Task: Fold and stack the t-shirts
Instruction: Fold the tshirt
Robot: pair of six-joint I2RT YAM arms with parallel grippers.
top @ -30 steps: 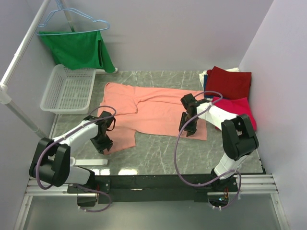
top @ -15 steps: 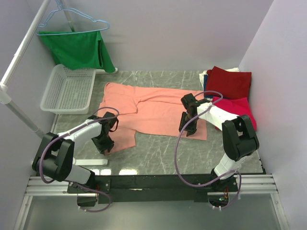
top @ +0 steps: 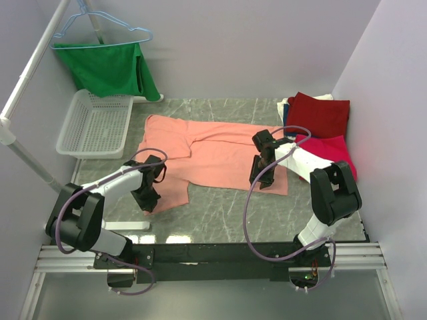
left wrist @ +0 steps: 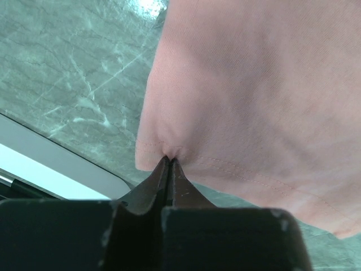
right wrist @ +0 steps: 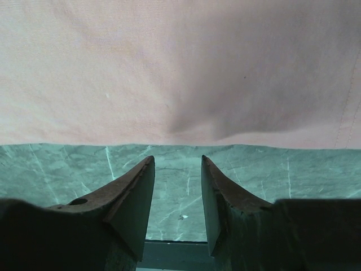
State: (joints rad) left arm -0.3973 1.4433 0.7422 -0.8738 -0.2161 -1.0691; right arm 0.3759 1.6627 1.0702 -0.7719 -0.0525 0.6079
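Left wrist view: the left gripper [left wrist: 169, 161] has its jaws pressed together on the hem of the salmon-pink t-shirt [left wrist: 254, 84]. A small pucker of cloth is nipped right at the tips, close to a rounded corner of the garment. From that pinch the shirt spreads away and to the right over the grey-green marbled table [left wrist: 73, 73], which shows bare to the left of the cloth.

Right wrist view: the right gripper [right wrist: 176, 159] stands with its jaws well apart and nothing between them. Its fingertips sit over bare table, and the straight hem of the salmon-pink t-shirt [right wrist: 169, 68] runs across just ahead of them. The tips do not touch the cloth.

Top external view: the salmon-pink t-shirt [top: 220, 150] lies spread out across the middle of the table [top: 220, 213]. The left gripper [top: 148, 200] is at the shirt's near-left corner and the right gripper [top: 261, 181] at its near-right edge. At the far right a folded dark red t-shirt [top: 320, 113] lies with a crimson-pink t-shirt [top: 333, 150] just beside it on the near side, partly behind the right arm.
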